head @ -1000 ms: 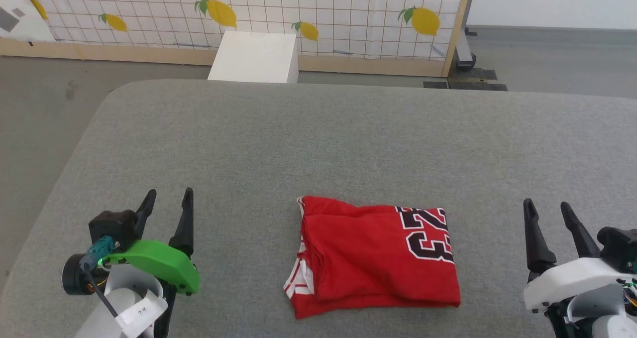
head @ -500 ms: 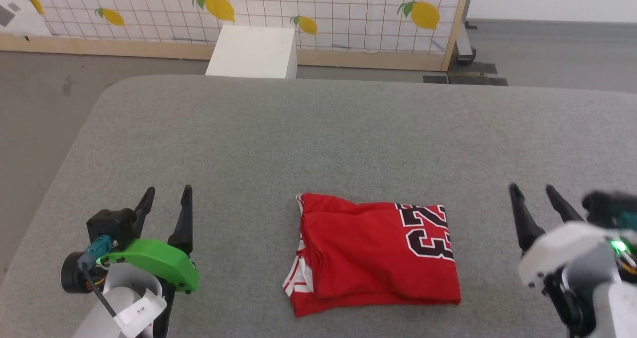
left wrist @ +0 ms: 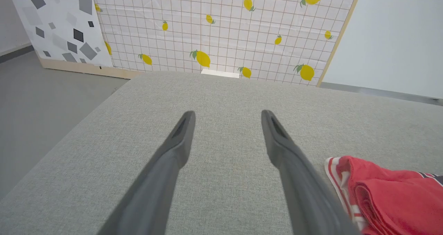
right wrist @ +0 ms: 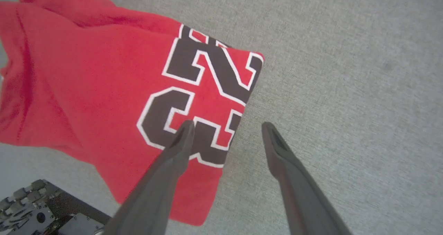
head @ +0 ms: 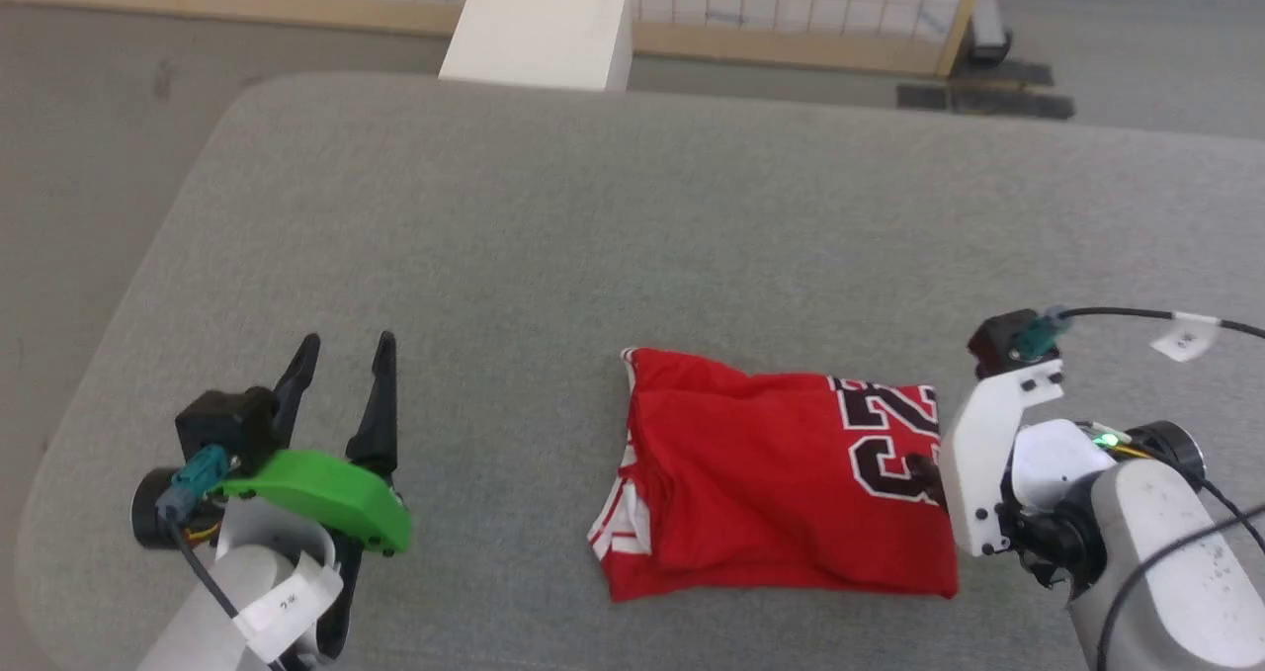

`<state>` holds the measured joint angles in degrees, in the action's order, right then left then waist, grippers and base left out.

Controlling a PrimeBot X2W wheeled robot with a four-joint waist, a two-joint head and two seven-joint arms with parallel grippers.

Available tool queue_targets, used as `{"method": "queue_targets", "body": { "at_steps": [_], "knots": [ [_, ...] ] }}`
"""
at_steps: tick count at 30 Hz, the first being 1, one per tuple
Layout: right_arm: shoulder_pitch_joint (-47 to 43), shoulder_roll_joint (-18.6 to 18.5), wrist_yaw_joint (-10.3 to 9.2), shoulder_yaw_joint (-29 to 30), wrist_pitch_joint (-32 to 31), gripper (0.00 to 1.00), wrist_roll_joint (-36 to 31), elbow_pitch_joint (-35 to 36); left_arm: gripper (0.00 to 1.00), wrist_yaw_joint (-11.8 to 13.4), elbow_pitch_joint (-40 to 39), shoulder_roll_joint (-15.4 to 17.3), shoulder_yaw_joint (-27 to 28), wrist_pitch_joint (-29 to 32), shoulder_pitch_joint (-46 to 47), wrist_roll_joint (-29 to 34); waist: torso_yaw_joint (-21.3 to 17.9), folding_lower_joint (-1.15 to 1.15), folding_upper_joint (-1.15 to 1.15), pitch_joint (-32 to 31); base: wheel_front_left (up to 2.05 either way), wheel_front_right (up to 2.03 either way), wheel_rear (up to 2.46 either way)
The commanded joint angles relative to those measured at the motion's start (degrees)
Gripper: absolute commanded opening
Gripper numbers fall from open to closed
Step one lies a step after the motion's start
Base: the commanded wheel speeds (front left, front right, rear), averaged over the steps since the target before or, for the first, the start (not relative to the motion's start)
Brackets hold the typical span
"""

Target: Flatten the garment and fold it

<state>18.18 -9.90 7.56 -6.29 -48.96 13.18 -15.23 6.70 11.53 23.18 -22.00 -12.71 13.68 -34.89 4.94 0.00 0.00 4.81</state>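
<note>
Swinging in from the side, your right gripper [right wrist: 225, 126] is pointing down, spread wide and empty, straddling the right edge of the folded garment [head: 771, 483] beside the "23", probably lining up a pinch. Your left gripper [head: 348, 347] is idling, spread and empty, over the grey worktop [head: 593, 236].

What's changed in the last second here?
The right gripper swung in from the side and now points down over the shirt at its numbered edge, open, one finger above the cloth, one above the table; nothing gripped. The head camera tilted down too. The shirt stayed folded in place, and the left gripper stayed open, unmoved.
</note>
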Motion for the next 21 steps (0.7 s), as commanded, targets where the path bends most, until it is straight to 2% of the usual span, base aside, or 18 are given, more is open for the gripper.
{"method": "queue_targets", "body": {
  "at_steps": [1, 10, 15, 16, 17, 18, 21],
  "knots": [
    [1.3, -0.3, -0.08, -0.6, -0.8, 1.0, -0.6, -0.9, 1.0, 0.4, -0.2, -0.3, -0.1, -0.3, 1.3, 0.0, 2.7, 0.0, 0.0, 3.4, 0.0, 0.0, 0.0],
    [2.9, -1.0, -0.08, -4.5, -2.9, 1.0, -2.3, -7.2, 1.0, 0.1, 0.2, -1.9, -0.9, -1.0, 3.8, 0.7, 5.6, 0.0, 0.0, 6.9, 0.0, 0.0, 0.0],
    [2.1, -1.6, -0.08, -6.4, -5.0, 1.0, -0.5, -9.1, 1.0, -0.3, 1.0, -2.3, -1.0, -1.3, 4.3, 0.7, 5.9, 0.0, 0.0, 7.3, 0.0, 0.0, 0.0],
    [2.0, -1.7, -0.08, -6.5, -5.4, 0.89, -0.1, -9.2, 1.0, -0.3, 1.1, -2.4, -0.9, -1.3, 4.4, 0.7, 5.9, 0.0, 0.0, 7.4, 0.0, 0.0, 0.0],
    [1.9, -1.8, -0.08, -6.5, -5.7, 0.27, 0.4, -9.3, 1.0, -0.4, 1.3, -2.4, -0.9, -1.4, 4.5, 0.7, 5.9, 0.0, 0.0, 7.4, 0.0, 0.0, 0.0],
    [1.9, -1.9, -0.08, -6.6, -5.8, 0.0, 0.7, -9.2, 1.0, -0.4, 1.4, -2.5, -0.9, -1.4, 4.5, 0.6, 5.9, 0.0, 0.0, 7.3, 0.0, 0.0, 0.0],
    [2.0, -2.7, -0.08, -6.3, -5.7, 0.0, 1.8, -8.6, 1.0, -0.6, 1.8, -2.6, -0.7, -1.6, 4.6, 0.5, 5.8, 0.0, 0.0, 7.2, 0.0, 0.0, 0.0]
  ]
}}
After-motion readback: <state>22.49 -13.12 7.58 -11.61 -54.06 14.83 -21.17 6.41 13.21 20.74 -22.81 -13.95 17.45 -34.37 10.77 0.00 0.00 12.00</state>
